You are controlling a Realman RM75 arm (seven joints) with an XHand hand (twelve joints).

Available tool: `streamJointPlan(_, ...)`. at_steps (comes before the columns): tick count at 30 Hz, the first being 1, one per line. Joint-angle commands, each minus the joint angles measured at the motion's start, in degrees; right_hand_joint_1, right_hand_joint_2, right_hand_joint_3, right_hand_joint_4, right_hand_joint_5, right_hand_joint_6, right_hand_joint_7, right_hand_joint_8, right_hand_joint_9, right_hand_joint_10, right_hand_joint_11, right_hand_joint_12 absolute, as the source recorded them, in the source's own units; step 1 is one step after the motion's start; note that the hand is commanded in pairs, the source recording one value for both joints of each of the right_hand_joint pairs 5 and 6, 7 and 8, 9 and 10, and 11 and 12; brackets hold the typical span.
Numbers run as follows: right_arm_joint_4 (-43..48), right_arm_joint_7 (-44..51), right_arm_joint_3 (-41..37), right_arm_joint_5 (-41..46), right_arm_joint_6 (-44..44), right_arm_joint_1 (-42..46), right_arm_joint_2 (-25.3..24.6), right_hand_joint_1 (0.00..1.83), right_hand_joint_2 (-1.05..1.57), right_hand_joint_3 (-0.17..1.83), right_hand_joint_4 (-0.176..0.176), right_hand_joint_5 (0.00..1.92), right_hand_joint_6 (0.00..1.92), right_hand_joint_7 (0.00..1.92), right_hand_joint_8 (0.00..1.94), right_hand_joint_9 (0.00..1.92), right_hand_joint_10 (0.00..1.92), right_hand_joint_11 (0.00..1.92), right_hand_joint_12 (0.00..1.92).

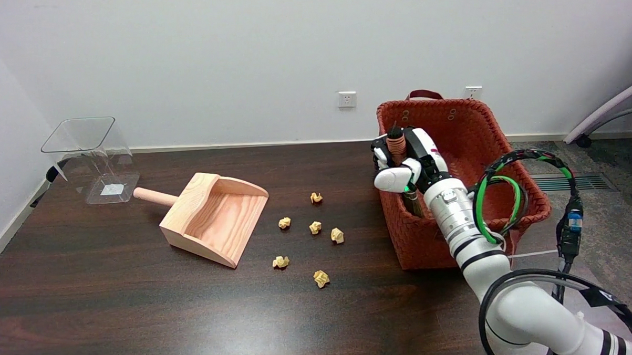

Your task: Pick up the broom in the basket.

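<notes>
Landmark for all positions: the red woven basket (467, 140), at the right end of the dark wooden table (142, 309).

Nearest the camera, the white right arm (487, 266) enters from below and to the right of the basket, with black and green cables (498, 202) looped around its forearm, just over the basket's near rim.

The right hand (407, 164) sits over the basket's left wall, at rim height. Its fingers are wrapped around the broom (397, 143), gripping the brown ribbed handle; the handle's dark tip pokes up above the fingers. A dark strip below the hand, inside the basket against the left wall, is probably the broom's lower part, though the hand hides the join. So the broom stands roughly upright at the basket's left inner side, lower end apparently still inside the basket.

Left of the basket, near it, six crumpled yellow paper balls (314, 227) lie scattered on the table, apart from one another.

Further left of the basket, beyond the paper, lies a wooden dustpan (217, 217), mouth towards the paper, round handle pointing away from the basket.

Far left of the basket, a clear plastic bin (92, 159) stands near the table's back edge.

Behind the basket: white wall, two wall sockets (347, 99).
</notes>
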State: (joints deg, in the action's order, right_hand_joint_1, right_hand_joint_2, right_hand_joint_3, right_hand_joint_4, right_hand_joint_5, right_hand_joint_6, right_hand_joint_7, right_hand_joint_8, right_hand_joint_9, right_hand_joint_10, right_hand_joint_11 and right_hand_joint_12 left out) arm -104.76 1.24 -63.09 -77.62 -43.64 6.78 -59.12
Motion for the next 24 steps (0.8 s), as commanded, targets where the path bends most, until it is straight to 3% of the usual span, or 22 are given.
streamJointPlan(1, 0.1, -2.69, -0.29, -0.33, -1.82, -0.52, -0.26, 1.02, -0.47, 0.76, 0.0, 1.92, 1.92, 1.92, 1.92, 1.92, 1.92, 1.92, 1.92)
streamJointPlan(2, 0.02, -2.69, -0.35, -0.35, -2.7, -0.67, -0.19, 1.08, -0.23, 0.96, 0.0, 1.92, 1.92, 1.92, 1.92, 1.92, 1.92, 1.92, 1.92)
streamJointPlan(7, -0.13, -2.69, -0.86, -1.34, -8.18, -1.46, 0.04, 1.2, 0.37, 1.02, 0.0, 1.92, 1.92, 1.92, 1.92, 1.92, 1.92, 1.92, 1.92)
streamJointPlan(13, -0.12, -2.69, -3.37, -3.64, -12.79, -1.86, 0.12, 1.24, 0.64, 0.98, 0.0, 1.92, 1.92, 1.92, 1.92, 1.92, 1.92, 1.92, 1.92)
streamJointPlan(24, -1.19, -2.21, -7.65, -4.33, -15.07, -2.7, 0.2, 1.26, 0.77, 0.91, 0.0, 1.92, 1.92, 1.92, 1.92, 1.92, 1.92, 1.92, 1.92)
